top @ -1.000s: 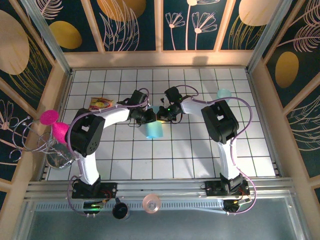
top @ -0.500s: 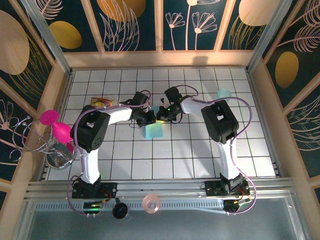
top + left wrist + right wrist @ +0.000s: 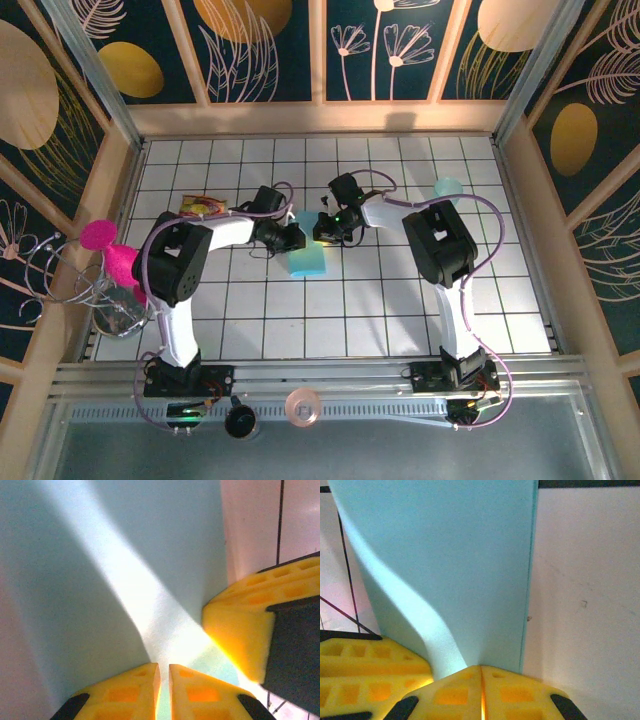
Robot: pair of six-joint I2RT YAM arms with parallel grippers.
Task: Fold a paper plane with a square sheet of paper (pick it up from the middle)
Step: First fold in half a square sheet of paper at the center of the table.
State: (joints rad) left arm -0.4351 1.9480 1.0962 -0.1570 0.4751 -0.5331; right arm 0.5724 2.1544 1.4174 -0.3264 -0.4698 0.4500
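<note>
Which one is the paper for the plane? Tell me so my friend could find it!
Look at the white tiled table, near its middle. The light-blue folded sheet of paper sits there, under the left gripper and pinched by the right gripper. Unlike the see-through pale-teal plastic cup at the back right, it is thin, solid-coloured and straight-edged.

Showing light blue across the square sheet of paper (image 3: 308, 260), glowing yellow with black edging on the left gripper (image 3: 163, 670) and right gripper (image 3: 481, 672), running dark grid lines over the white table (image 3: 400, 300), carrying gold ovals on navy walls (image 3: 260, 70).
</note>
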